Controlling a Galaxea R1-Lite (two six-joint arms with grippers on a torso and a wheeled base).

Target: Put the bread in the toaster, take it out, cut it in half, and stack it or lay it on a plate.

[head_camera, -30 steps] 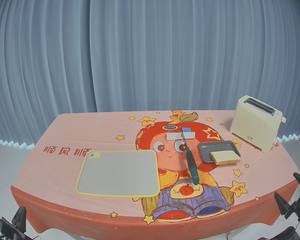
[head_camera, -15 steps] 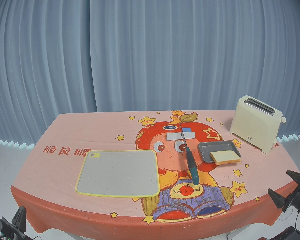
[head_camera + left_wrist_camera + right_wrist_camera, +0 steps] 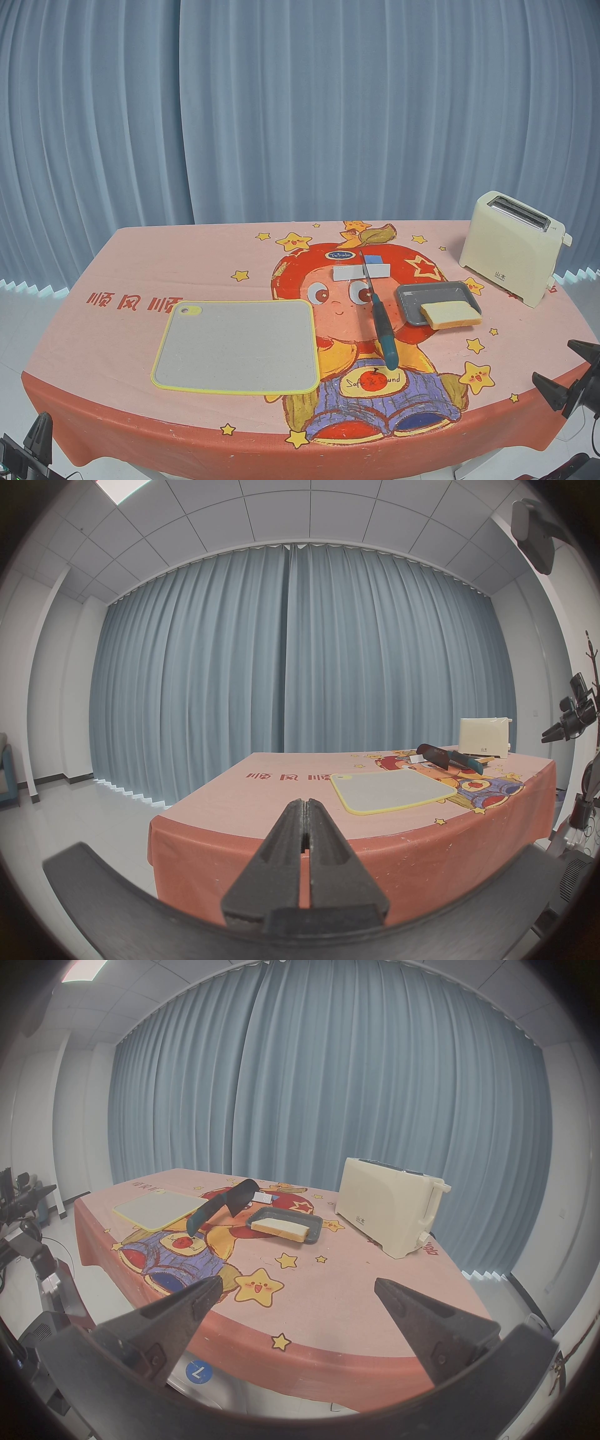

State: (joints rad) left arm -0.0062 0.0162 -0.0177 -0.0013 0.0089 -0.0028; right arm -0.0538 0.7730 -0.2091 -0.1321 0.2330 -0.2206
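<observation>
Bread (image 3: 450, 314) lies on grey tray (image 3: 417, 294), near toaster (image 3: 512, 247).
Right gripper (image 3: 295, 1285) jaws wide at table's (image 3: 187, 262) near right edge, bread well ahead of them; left gripper (image 3: 305, 805) jaws pressed together off the near left corner, far from bread.

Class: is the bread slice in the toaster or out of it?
Out. The bread slice lies flat on the grey tray, beside the toaster, whose top slot looks empty.

One bread slice (image 3: 450, 314), one toaster (image 3: 512, 247), one tray (image 3: 417, 292), one knife (image 3: 382, 320), one cutting board (image 3: 237, 347)
</observation>
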